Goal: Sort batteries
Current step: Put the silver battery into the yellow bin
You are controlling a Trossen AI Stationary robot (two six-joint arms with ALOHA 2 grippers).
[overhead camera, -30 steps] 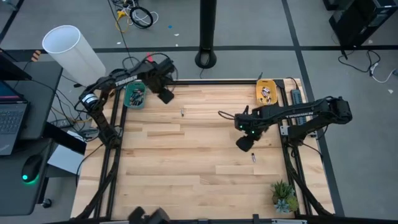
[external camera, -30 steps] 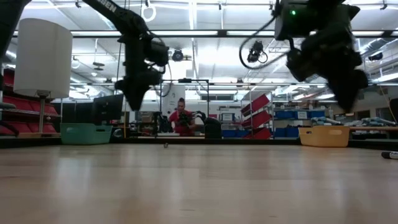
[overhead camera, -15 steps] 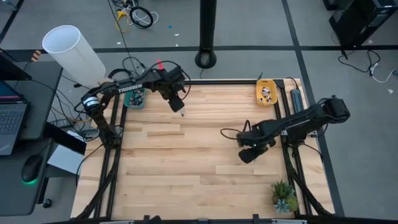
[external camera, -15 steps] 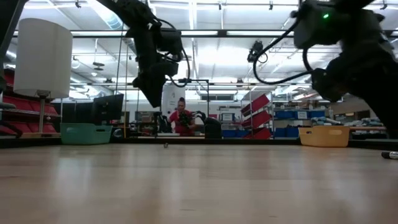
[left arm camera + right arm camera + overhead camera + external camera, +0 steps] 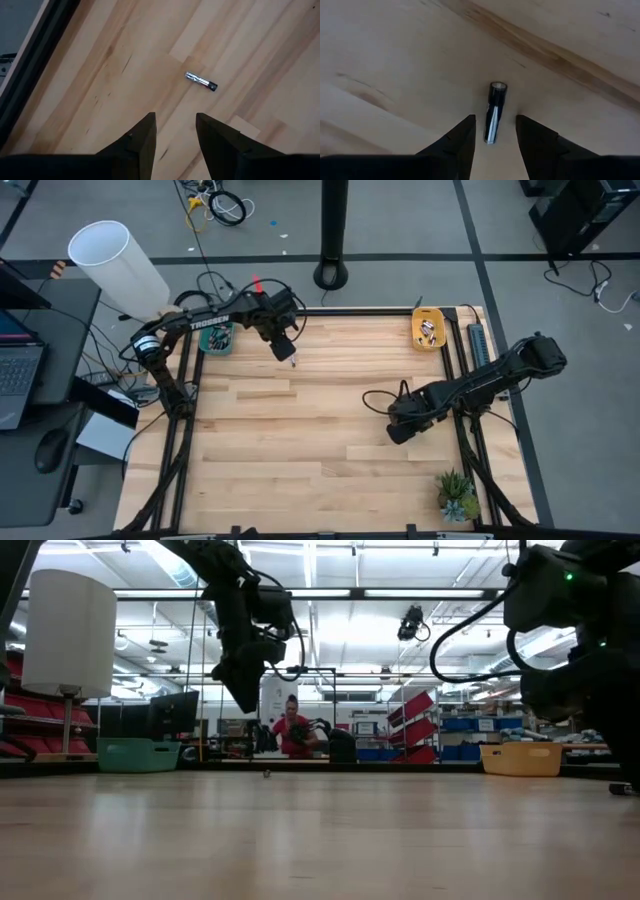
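One battery (image 5: 200,82) lies on its side on the wooden table, toward the far left. My left gripper (image 5: 175,127) hangs open above the table just short of it, pointing steeply down; in the high view it (image 5: 289,350) is right beside that battery (image 5: 294,361). A second battery (image 5: 495,112), dark with a silvery streak, lies on the table near the right edge. My right gripper (image 5: 495,127) is low over it and open, a finger on either side of the battery's nearer end without touching it. In the high view this gripper (image 5: 398,432) covers the battery.
A teal tray (image 5: 216,337) with batteries stands at the far left corner, and an orange tray (image 5: 429,329) with batteries at the far right. A small plant (image 5: 458,495) stands at the near right corner. A power strip (image 5: 477,345) runs along the right rail.
My left gripper swung from right of the teal tray toward the table's right, stopped above the far-left battery and has held still since. My right gripper has sunk and moved toward the near edge, rolling about its own axis, and now stands over the right-hand battery.
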